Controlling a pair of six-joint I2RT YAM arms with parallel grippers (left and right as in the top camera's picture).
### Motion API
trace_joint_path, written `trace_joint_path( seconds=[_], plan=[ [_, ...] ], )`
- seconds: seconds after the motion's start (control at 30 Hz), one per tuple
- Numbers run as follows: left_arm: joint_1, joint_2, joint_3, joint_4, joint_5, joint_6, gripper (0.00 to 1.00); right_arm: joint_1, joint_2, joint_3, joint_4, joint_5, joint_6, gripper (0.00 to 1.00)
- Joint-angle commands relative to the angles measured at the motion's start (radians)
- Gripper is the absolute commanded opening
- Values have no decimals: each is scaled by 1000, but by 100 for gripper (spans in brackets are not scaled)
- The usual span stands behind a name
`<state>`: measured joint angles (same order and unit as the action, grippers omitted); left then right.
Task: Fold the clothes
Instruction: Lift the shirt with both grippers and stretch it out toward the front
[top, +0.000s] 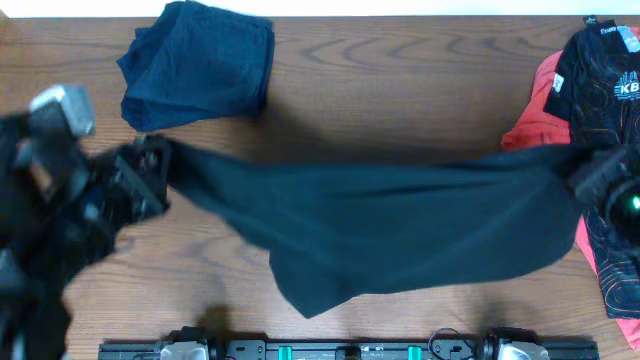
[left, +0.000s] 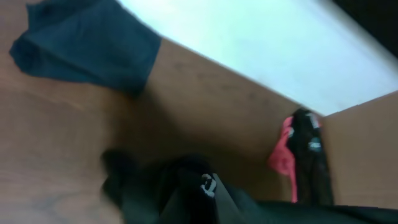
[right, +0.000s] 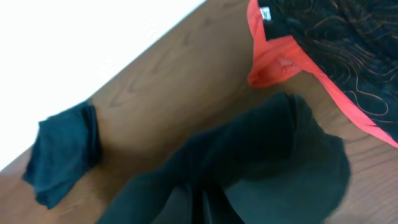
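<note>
A plain black garment (top: 390, 225) hangs stretched across the middle of the table between both grippers, sagging toward the front edge. My left gripper (top: 150, 175) is shut on its left end; in the left wrist view the cloth (left: 186, 193) bunches around the jaws, with a small white mark on it. My right gripper (top: 595, 170) is shut on its right end; the right wrist view shows the fabric (right: 261, 168) behind the fingers. A folded navy garment (top: 200, 62) lies at the back left.
A pile of a coral-pink garment (top: 535, 110) and a black one with thin pale lines and a white logo (top: 605, 70) lies at the right edge, close to my right gripper. The wooden table (top: 400, 80) ends at a pale wall (left: 261, 43) behind.
</note>
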<state>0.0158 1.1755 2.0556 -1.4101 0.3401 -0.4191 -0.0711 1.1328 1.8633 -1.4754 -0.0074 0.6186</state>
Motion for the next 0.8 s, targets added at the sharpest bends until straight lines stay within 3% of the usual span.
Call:
trace_joint_path(
  seconds=[0.0, 0.37, 0.6, 0.77],
  plan=[
    [0, 1, 9, 0, -31, 26, 6, -6, -3, 9, -2, 19, -33, 1],
    [0, -99, 125, -126, -39, -29, 6, -6, -112, 9, -95, -25, 2, 1],
    [0, -105, 289, -269, -38, -59, 6, -6, -179, 35, -126, -76, 2, 1],
    [0, -105, 429, -251, -39, -70, 6, -6, -188, 117, -105, -72, 10, 1]
  ],
)
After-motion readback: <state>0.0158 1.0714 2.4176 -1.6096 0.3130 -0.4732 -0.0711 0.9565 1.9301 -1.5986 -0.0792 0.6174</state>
